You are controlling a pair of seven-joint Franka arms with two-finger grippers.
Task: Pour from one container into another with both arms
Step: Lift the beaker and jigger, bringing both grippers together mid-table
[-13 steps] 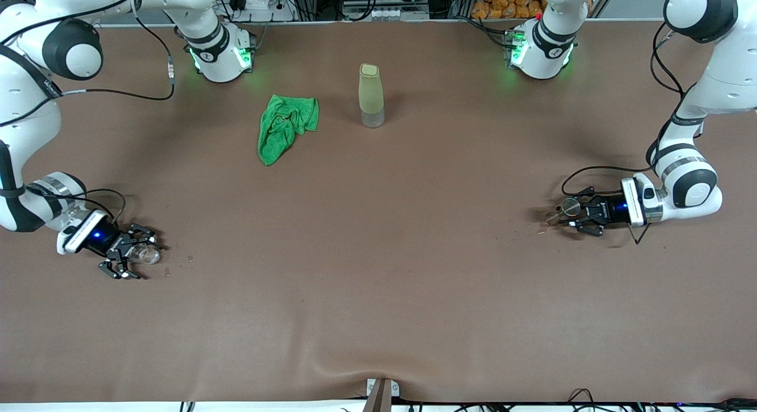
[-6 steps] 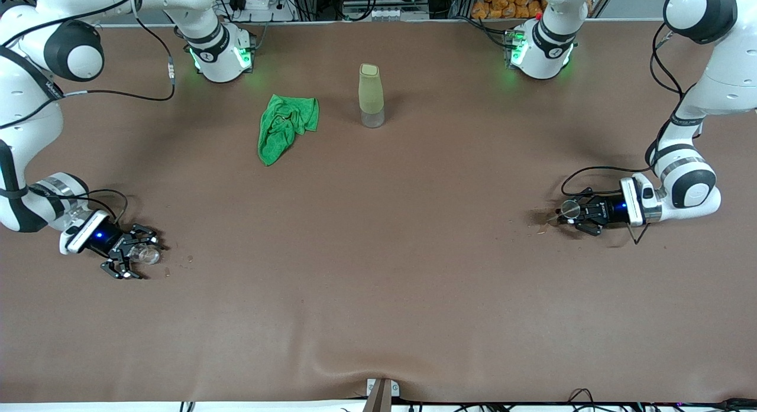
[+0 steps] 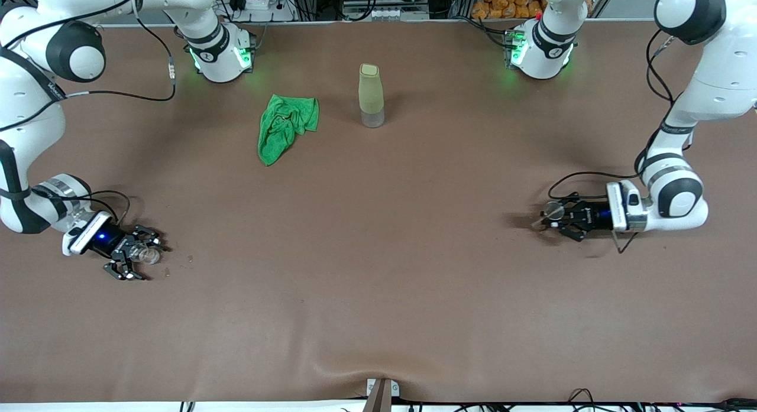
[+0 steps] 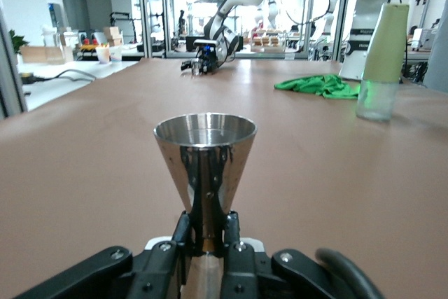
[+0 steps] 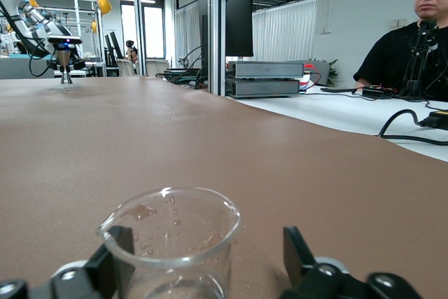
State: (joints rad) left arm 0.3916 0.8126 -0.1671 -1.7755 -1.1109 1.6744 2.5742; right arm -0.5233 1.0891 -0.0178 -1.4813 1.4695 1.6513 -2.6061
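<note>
The right pincer [image 3: 137, 259] sits low at the right arm's end of the surface [image 3: 378, 294], nearest the front camera, with the glass cup [image 3: 145, 255] standing upright between its fingers. In the right wrist view the cup [image 5: 171, 239] has one finger [image 5: 117, 250] against its wall while the other finger [image 5: 297, 253] stands apart from it, so the jaws are spread and the cup is not clamped; compared with a second ago the fingers have drawn slightly closer around it, and the cup has not moved. At the left arm's end, a little farther from the front camera, the left pincer [image 3: 556, 217] is closed on the narrow waist of the metal cup [image 3: 553, 210], which the left wrist view shows upright with its round rim up [image 4: 205, 166] and the fingers [image 4: 234, 232] pinching it on both sides. A second ago those fingers were still closing; since then the left pincer and the cup have shifted toward the middle of the surface, toward the scattered crumbs beside where the cup stood. Farther off, near the arm bases, a green cloth [image 3: 285, 127] lies crumpled and a bottle [image 3: 371, 96] stands upright just beside it, both unchanged.
</note>
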